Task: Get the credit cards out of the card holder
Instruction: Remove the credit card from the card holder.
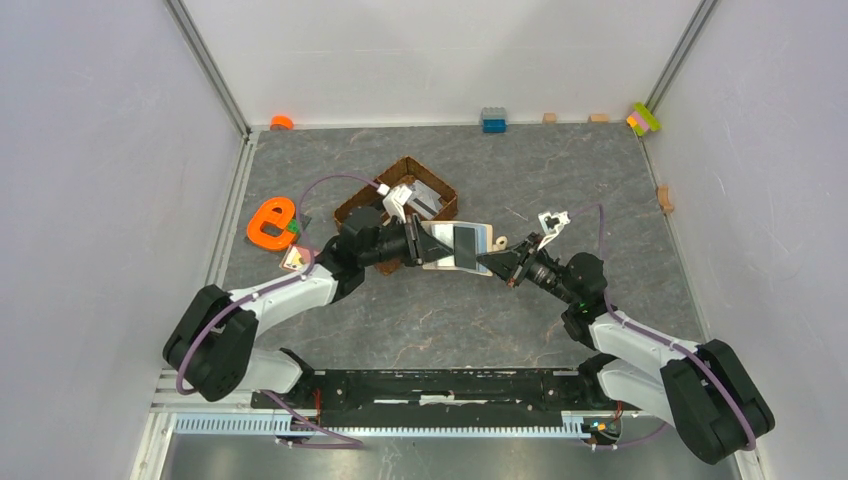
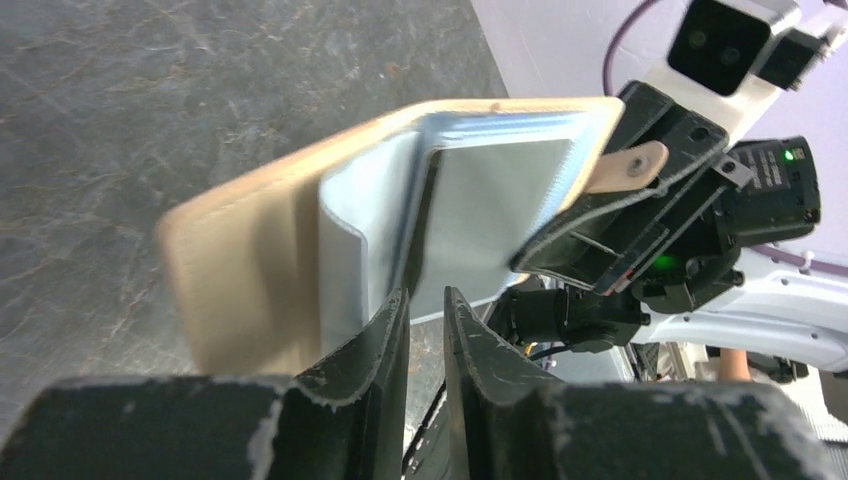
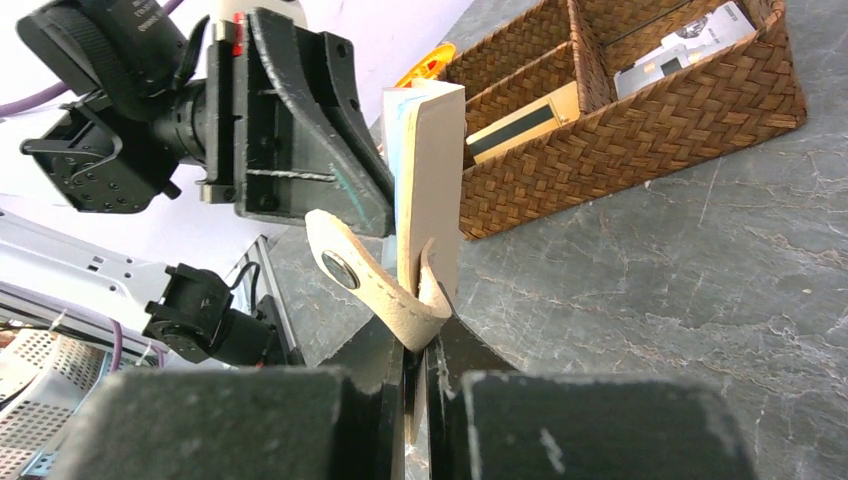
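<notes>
The beige card holder [image 1: 441,259] hangs open above the table between both arms, its shiny grey sleeves [image 1: 466,246] facing up. My left gripper [image 1: 422,243] is closing at the sleeve side: in the left wrist view [image 2: 425,295] the sleeves lie beyond the tips of the nearly closed, still empty fingers, next to the tan cover [image 2: 250,270]. My right gripper [image 1: 497,262] is shut on the holder's [image 3: 430,180] edge beside its curled closing tab [image 3: 370,290]. No card shows clearly in the sleeves. A small pinkish-cream flat piece [image 1: 293,258] lies on the table by the left arm.
A brown wicker basket [image 1: 405,165] stands just behind the left gripper, with flat items in its compartments [image 3: 520,120]. An orange letter-shaped toy [image 1: 268,222] lies at the left. Small blocks [image 1: 493,120] line the back wall.
</notes>
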Tool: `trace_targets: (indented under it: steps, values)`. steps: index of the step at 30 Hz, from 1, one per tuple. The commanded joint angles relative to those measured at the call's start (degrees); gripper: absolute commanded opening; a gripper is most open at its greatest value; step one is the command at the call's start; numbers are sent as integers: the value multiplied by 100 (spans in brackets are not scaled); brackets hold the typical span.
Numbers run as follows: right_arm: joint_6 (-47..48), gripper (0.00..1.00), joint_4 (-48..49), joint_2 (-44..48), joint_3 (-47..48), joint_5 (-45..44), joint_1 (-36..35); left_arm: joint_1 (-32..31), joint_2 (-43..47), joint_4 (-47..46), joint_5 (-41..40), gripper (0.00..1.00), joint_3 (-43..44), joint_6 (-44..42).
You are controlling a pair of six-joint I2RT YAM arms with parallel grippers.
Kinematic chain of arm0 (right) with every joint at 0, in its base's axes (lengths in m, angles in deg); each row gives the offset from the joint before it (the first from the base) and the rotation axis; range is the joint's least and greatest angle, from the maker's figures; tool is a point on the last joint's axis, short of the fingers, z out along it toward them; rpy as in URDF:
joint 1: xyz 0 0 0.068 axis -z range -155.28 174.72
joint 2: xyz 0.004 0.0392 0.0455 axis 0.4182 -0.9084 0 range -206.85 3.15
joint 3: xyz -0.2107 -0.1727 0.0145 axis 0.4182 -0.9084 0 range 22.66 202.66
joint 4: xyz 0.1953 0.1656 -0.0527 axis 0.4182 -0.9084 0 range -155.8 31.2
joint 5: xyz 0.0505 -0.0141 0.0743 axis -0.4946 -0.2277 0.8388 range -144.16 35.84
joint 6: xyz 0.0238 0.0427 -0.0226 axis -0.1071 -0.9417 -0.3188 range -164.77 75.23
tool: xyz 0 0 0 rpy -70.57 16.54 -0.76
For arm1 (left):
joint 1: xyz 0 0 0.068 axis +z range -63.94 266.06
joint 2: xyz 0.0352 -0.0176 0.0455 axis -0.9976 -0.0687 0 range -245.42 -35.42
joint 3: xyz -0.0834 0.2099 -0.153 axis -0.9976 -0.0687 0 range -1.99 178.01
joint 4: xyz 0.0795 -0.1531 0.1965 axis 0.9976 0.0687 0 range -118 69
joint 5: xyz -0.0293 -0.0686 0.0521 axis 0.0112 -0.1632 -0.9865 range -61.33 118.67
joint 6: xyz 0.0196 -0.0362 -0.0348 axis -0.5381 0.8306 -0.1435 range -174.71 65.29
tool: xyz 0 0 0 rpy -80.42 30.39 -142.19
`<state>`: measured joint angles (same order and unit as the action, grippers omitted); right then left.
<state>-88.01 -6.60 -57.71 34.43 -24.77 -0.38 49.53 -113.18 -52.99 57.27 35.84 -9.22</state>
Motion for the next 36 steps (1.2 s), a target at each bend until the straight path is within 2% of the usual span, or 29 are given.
trace_targets:
  steps: [1, 7, 22, 28, 31, 36]
  values:
    - [-72, 0, 529, 33, 24, 136, 15, 323, 275, 247, -378, 25, 88, 133]
    - [-12, 0, 407, 107, 27, 59, 14, 445, 603, 1109, -1353, 26, 37, -40]
    - [56, 0, 228, 247, 24, -53, 20, 445, -428, 1737, -1072, 23, 663, -130]
    - [311, 0, -424, 397, 97, -445, 44, 445, 435, 2383, -2336, 19, 512, -307]
    - [382, 0, -569, 449, 114, -543, 41, 438, 1082, 2075, -2578, 19, 133, -246]
    - [389, 0, -593, 400, 143, -528, 41, 142, 1597, 391, -1742, 18, -463, -260]
